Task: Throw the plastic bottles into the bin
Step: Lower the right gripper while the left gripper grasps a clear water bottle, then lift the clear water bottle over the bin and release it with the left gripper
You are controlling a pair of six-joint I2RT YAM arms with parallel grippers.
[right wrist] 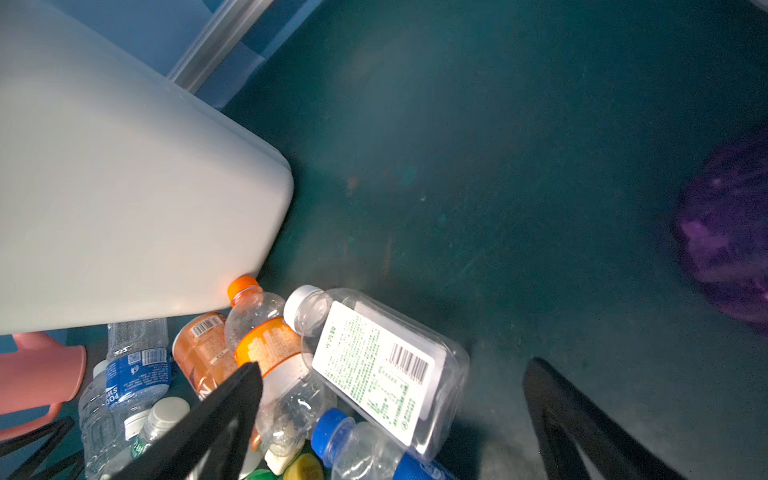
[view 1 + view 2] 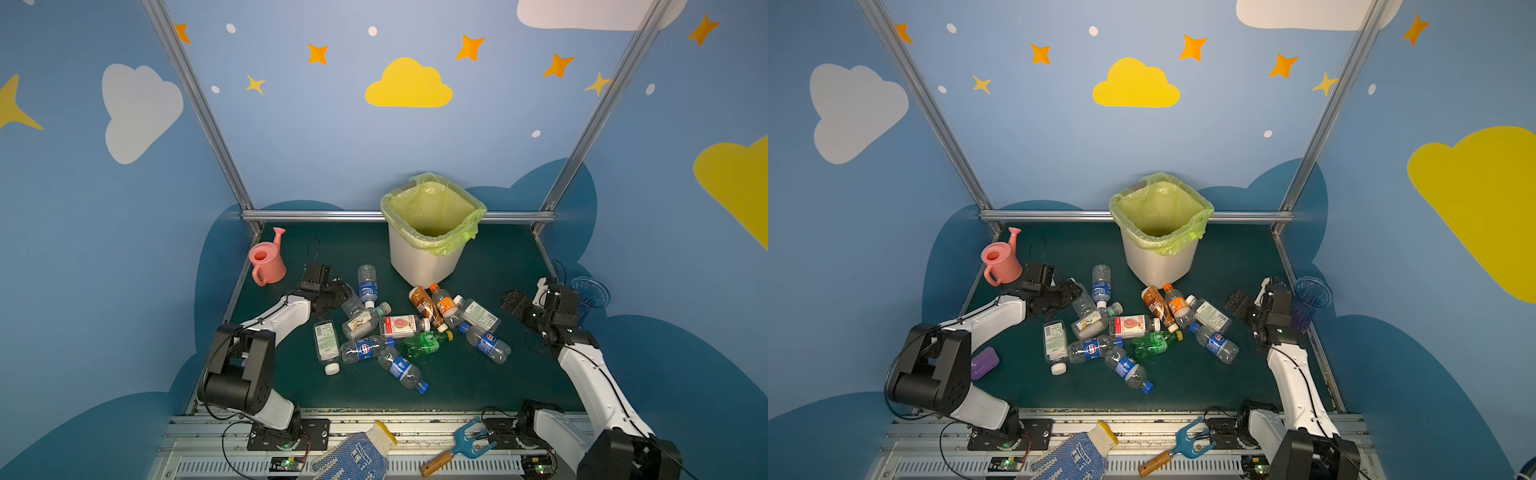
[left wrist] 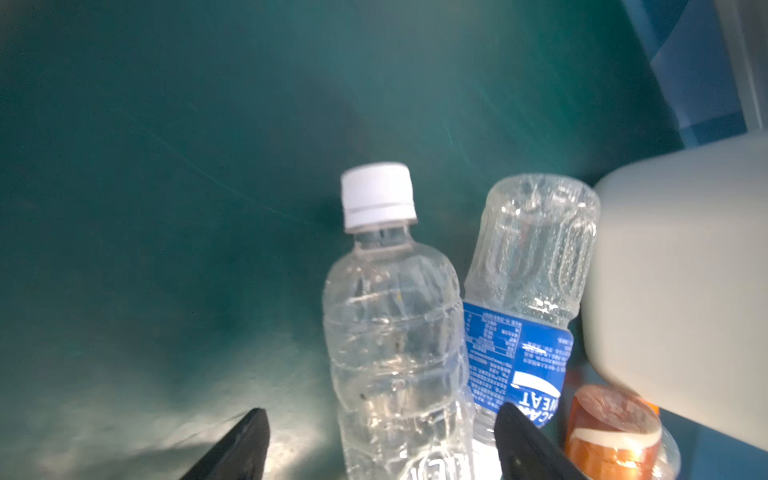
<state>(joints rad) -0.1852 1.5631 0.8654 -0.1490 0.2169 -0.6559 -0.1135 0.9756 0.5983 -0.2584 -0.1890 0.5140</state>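
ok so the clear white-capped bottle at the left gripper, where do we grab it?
I'd take the clear bottle by its ribbed mid-body, from above, fingers across its width: it lies flat on the mat, sides exposed, cap end narrower. The blue-label bottle lies tight along one side, so that finger has little room. The left gripper straddles it, open.

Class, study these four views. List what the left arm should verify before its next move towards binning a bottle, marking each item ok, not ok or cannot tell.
1. Clear white-capped bottle lies between the fingers of the left gripper: ok.
2. Fingers closed on it: not ok, a gap shows.
3. Neighbours clear: not ok, blue-labelled bottle lies against it.
4. Bin upright, mouth open: ok.
5. Right gripper open, empty: ok.
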